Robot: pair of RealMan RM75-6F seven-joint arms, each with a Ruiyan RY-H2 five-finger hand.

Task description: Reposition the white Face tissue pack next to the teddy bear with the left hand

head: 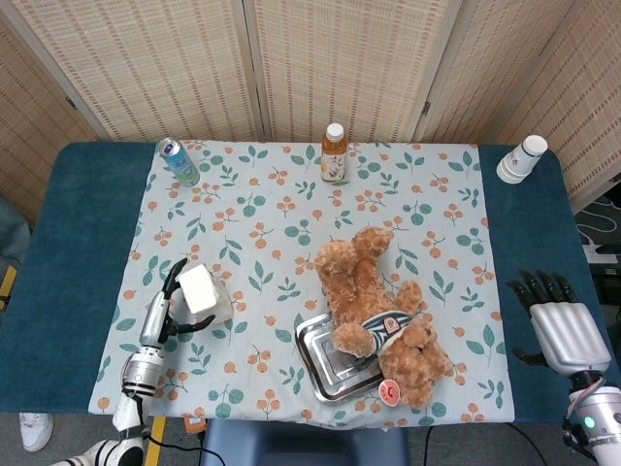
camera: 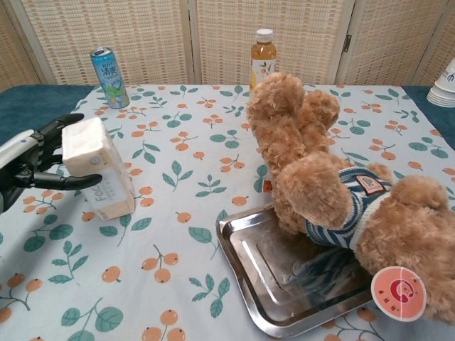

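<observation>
The black left hand (camera: pixel 32 160) pinches the tilted white paper-wrapped tissue pack (camera: pixel 94 177), well apart from the brown plush teddy bear (camera: pixel 334 192), so the carry remains; the right hand (head: pixel 558 325) rests spread and empty.

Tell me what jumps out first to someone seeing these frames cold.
The big teddy bear dominates the cloth's near right, lying half on a steel tray. At the left, the left hand grips the white Face tissue pack, which tilts leftward, well apart from the bear. The right hand hovers open over the blue table edge at far right.

Bright, even light; sharp focus
</observation>
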